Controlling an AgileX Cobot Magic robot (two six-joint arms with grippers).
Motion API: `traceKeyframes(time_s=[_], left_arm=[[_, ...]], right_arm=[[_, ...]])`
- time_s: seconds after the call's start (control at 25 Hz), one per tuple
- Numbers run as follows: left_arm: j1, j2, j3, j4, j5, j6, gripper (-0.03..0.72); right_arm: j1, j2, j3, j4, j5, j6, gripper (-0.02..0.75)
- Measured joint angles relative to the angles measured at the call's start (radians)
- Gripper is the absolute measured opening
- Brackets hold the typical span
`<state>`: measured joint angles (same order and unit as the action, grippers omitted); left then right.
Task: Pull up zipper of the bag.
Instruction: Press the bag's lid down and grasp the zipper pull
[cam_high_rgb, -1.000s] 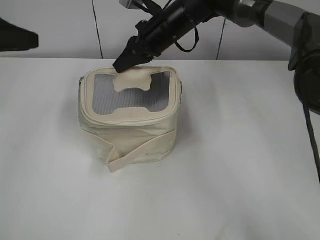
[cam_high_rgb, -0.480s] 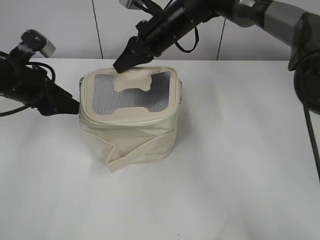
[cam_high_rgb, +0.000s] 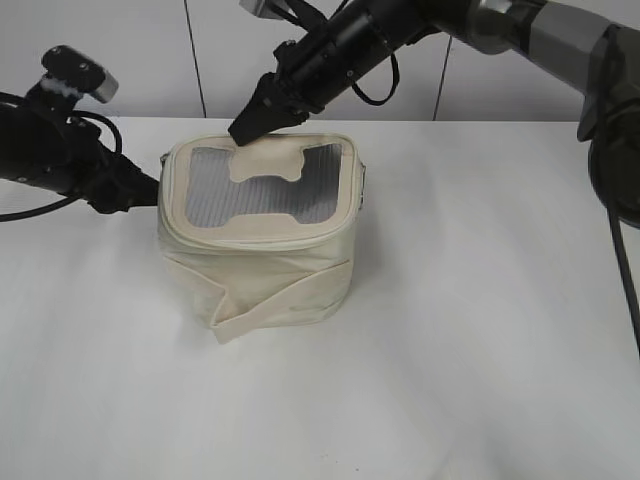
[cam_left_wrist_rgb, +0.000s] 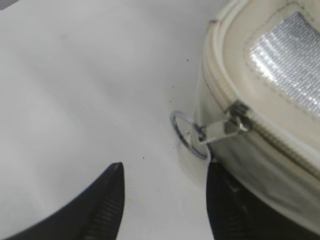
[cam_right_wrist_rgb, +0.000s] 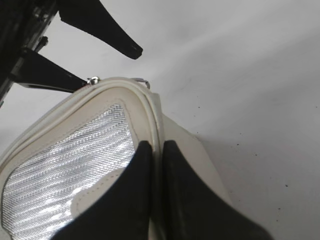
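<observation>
The bag is sitting upright on the white table, mesh top facing up. The right gripper is pressing down on the bag's far top edge, its fingers closed together with only a slit between them. The left gripper is hovering at the bag's left side, fingers spread apart, just short of the zipper and its silver ring pull, which is hanging free.

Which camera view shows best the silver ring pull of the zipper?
The left wrist view: the ring pull is close and sharp, ahead of the open left gripper. The right wrist view shows only a tiny metal glint at the bag's far rim; the exterior view barely shows it.
</observation>
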<state>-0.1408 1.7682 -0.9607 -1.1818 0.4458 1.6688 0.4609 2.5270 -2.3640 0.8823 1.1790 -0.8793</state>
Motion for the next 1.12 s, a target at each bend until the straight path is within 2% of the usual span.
traceKeyframes(time_s=[0.2, 0.4, 0.6, 0.76, 0.92, 1.12], left_arm=[[-0.002, 0.001, 0.001, -0.050, -0.035, 0.000, 0.414], [-0.001, 0.001, 0.001, 0.047, 0.049, 0.009, 0.414], [-0.001, 0.002, 0.003, -0.075, -0.016, 0.012, 0.414], [-0.002, 0.002, 0.003, -0.090, -0.025, 0.005, 0.414], [-0.001, 0.002, 0.003, -0.010, 0.024, 0.029, 0.414], [-0.001, 0.002, 0.003, -0.043, 0.024, 0.039, 0.414]], right_arm=[[0.000, 0.000, 0.000, 0.000, 0.000, 0.001, 0.039], [0.000, 0.000, 0.000, -0.001, 0.000, 0.002, 0.039], [0.000, 0.000, 0.000, -0.001, -0.002, 0.002, 0.039], [0.000, 0.000, 0.000, -0.001, -0.002, 0.003, 0.039], [0.000, 0.000, 0.000, -0.001, -0.002, 0.004, 0.039], [0.000, 0.000, 0.000, -0.002, -0.002, 0.004, 0.039]])
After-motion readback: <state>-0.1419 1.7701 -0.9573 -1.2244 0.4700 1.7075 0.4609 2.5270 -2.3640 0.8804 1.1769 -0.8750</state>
